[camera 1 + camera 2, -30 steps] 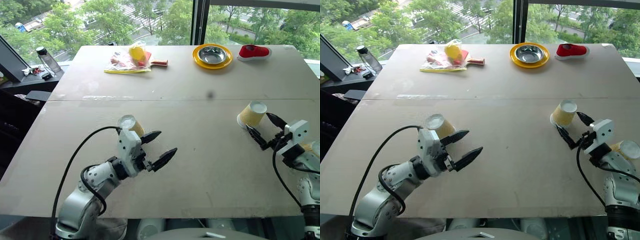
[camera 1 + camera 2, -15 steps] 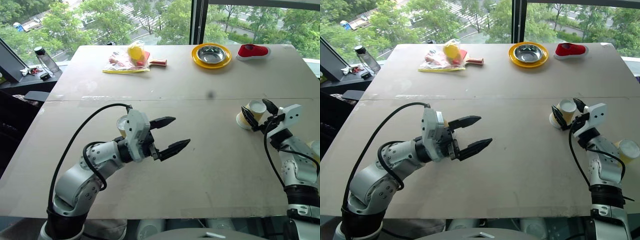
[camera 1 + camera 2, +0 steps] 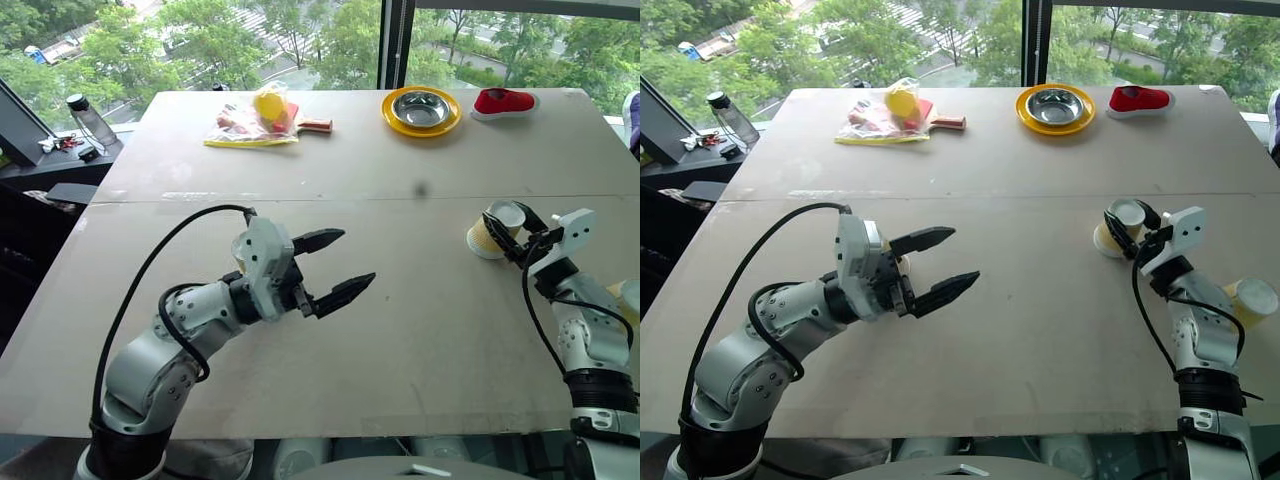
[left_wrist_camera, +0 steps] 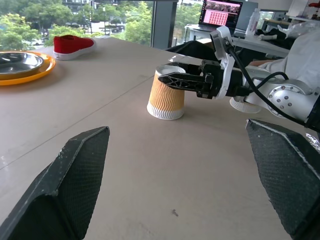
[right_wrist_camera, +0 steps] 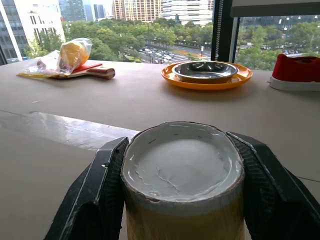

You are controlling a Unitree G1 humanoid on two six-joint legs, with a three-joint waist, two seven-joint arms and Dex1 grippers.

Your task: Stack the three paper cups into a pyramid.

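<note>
Step in hand: right arm securing the 1st of 3 cups; no pyramid base laid yet
Left gripper (image 3: 333, 267): 2 black fingers spread wide apart, empty, pointing roughly level toward the table's middle, raised clear of the grey tabletop (image 3: 400, 330)
Left arm pose: forearm low over the near-left of the table, wrist bent inward so the fingers aim across toward the right arm
Cup behind left arm: a small pale yellow-orange ribbed paper cup (image 3: 896, 264), mostly hidden behind the left gripper's white housing; whether it stands or lies, cannot tell
Held cup: a like paper cup, inverted, white base up (image 3: 495, 228), on the table at mid-right, its wide rim down and touching the surface
Right gripper (image 4: 176, 78): fingers closed in on the upper wall of the held cup, 1 on each side, pads pressing the paper just under the base
Right arm pose: forearm rising from the near-right edge, wrist tipped slightly upward, fingers aimed forward and inward
3rd cup: a like paper cup (image 3: 1249, 299), near the right table edge, beside the right forearm, well apart from the held cup
Next move calls for: a gentle squeeze, since thin paper likely dents; lift straight, carry toward centre, set down inverted with room for a neighbour touching it
Far edge, not of the task: steel bowl on a yellow plate (image 3: 423, 109), red shoe (image 3: 504, 101)
</note>
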